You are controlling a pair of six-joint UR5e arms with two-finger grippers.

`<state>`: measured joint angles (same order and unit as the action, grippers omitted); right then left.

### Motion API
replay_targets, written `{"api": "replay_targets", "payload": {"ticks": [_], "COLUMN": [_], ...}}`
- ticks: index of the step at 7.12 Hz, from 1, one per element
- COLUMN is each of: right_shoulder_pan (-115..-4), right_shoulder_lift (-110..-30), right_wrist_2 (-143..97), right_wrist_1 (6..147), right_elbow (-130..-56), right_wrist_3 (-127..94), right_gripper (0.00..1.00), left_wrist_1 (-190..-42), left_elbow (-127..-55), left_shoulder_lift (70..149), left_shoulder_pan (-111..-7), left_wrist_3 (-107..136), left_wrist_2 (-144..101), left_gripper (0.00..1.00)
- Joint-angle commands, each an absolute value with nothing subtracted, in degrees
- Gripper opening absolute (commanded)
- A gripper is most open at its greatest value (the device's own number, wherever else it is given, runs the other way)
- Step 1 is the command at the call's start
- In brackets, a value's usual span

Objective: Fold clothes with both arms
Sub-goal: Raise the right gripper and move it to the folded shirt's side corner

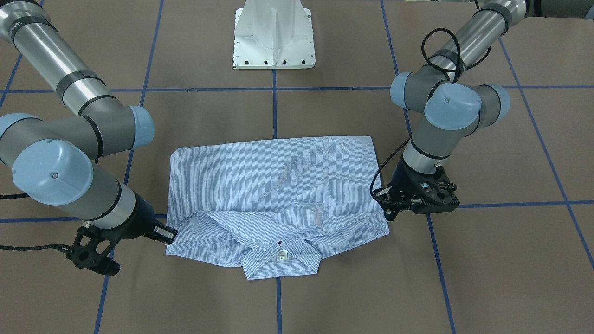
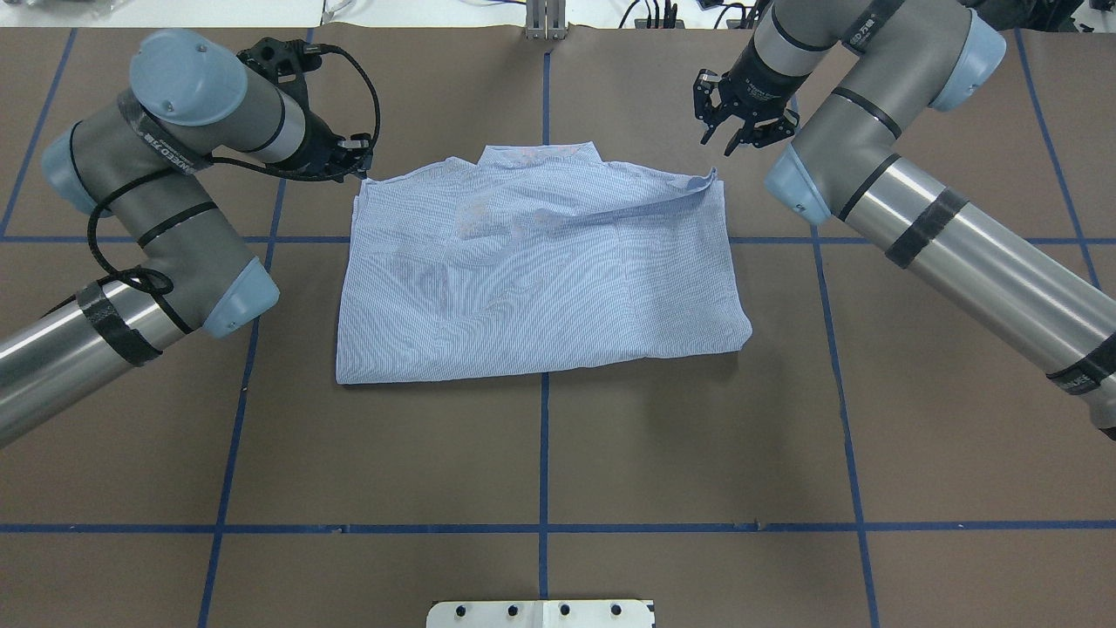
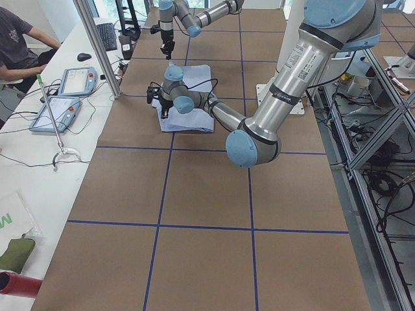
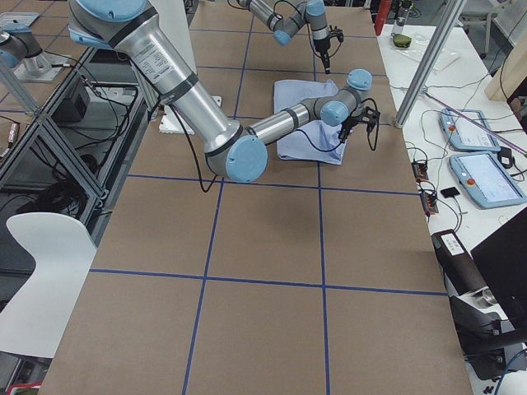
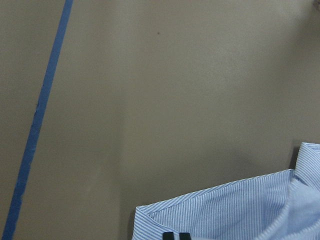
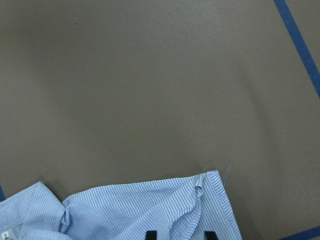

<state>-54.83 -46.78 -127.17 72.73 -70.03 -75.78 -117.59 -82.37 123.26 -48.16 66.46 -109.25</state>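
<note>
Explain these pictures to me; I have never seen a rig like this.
Two robot arms, the left arm and the right arm, each end in a two-finger gripper. Two pictures look down on the table, one from behind the robot, one facing it; two look from the table's ends; two come from wrist cameras. A light blue striped shirt lies partly folded, collar away from the robot. The left gripper has its fingertips together at the shirt's edge; whether it pinches cloth is unclear. The right gripper is open, holding nothing.
</note>
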Motion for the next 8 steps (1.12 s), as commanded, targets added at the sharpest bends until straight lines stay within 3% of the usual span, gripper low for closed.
{"api": "replay_targets", "payload": {"ticks": [1,3,5,8], "right_shoulder_pan": [-54.8,-53.8,-49.2,-43.5], "right_shoulder_lift": [-47.0,-48.6,-58.0,-68.5], "right_wrist_2": [-127.0,-127.3,-125.1,-121.1], "right_wrist_1": [72.7,72.5,72.7,73.2], "right_elbow": [-69.8,-73.5,-85.9,-97.4], "right_wrist_3": [-74.9,-74.9,-77.2,-78.2], "right_gripper": [1.0,1.0,1.0,1.0], "left_wrist_1": [-117.4,-116.5,-116.6,-116.5], "left_elbow": [-82.6,-86.3,-88.6,-89.6], "left_shoulder_lift": [123.1,122.7,121.0,120.8], "left_shoulder_pan": [-48.4,-48.8,-49.0,-49.0], "left_wrist_3": [66.3,66.4,66.4,66.8], "left_wrist_2": [-109.2,-109.4,-111.9,-111.9], "left_gripper": [0.99,0.99,0.99,0.99]}}
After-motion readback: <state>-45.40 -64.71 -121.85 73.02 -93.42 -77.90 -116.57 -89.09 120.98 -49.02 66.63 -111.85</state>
